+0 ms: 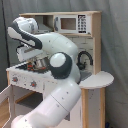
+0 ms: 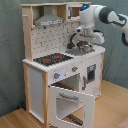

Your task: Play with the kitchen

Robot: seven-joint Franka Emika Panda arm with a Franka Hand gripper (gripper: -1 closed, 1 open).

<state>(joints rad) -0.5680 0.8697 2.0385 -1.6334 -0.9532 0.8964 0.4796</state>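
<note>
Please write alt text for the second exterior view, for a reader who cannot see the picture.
A white robot arm reaches from the second exterior view's right over the counter of a toy kitchen, its gripper near the counter's front edge. The oven door hangs open at the front, and a red-ringed hob sits below a grey hood.

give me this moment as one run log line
arm: over kitchen counter | gripper: near counter's front edge, holding metal pot | oven door: open | hob: bare
</note>
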